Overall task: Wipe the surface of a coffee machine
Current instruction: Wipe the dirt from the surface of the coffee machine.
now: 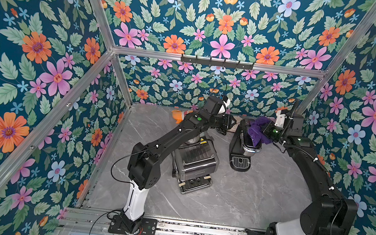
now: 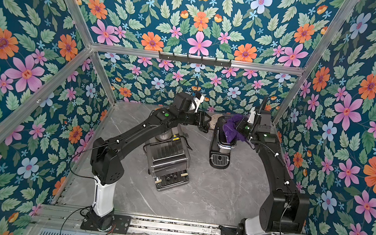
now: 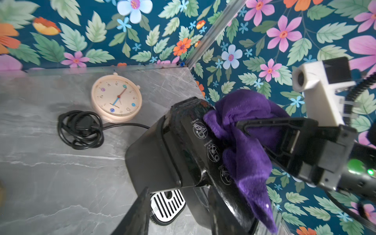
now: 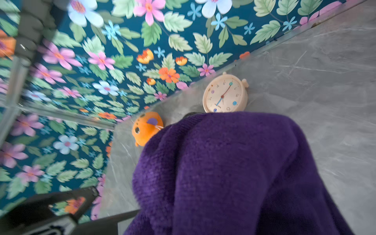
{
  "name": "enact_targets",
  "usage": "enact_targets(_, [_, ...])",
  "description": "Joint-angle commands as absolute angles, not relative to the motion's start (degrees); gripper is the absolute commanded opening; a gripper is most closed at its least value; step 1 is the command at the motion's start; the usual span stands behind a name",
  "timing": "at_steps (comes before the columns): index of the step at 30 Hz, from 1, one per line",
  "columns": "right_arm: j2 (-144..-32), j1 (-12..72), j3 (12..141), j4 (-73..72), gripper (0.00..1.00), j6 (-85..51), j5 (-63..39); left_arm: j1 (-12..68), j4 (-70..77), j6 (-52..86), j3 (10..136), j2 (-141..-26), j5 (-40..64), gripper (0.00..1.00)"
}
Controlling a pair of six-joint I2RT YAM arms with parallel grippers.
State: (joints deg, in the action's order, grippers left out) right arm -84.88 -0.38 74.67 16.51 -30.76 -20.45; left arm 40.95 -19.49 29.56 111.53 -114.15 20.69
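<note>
Left wrist view: mid-wipe, right pincer (image 3: 250, 134) clamps purple cloth (image 3: 244, 158) atop coffee machine (image 3: 162, 152); left pincer (image 3: 180, 201) parted, empty. Next: press, sweep.

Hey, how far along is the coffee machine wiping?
Done: purple cloth clamped in the right end effector. In hand: cloth lies on the coffee machine's glossy top. Left: its front and drip tray look untouched; the left end effector hangs open, empty.
</note>
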Motion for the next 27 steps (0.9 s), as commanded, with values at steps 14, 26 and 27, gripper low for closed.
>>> enact_targets(14, [-89.27, -9.29, 63.45, 1.63, 0.00, -40.36, -36.95, 42.29, -17.88, 30.22, 114.03, -118.02, 23.81, 0.47])
enact_targets(26, [-100.71, -10.28, 60.06, -4.79, 0.00, -41.82, -40.64, 42.72, -19.07, 30.11, 114.90, -118.87, 23.01, 0.47])
enact_targets(27, [-101.50, -10.22, 59.82, -5.09, 0.00, -41.92, -40.89, 42.72, -19.39, 30.00, 115.26, -119.04, 23.03, 0.47])
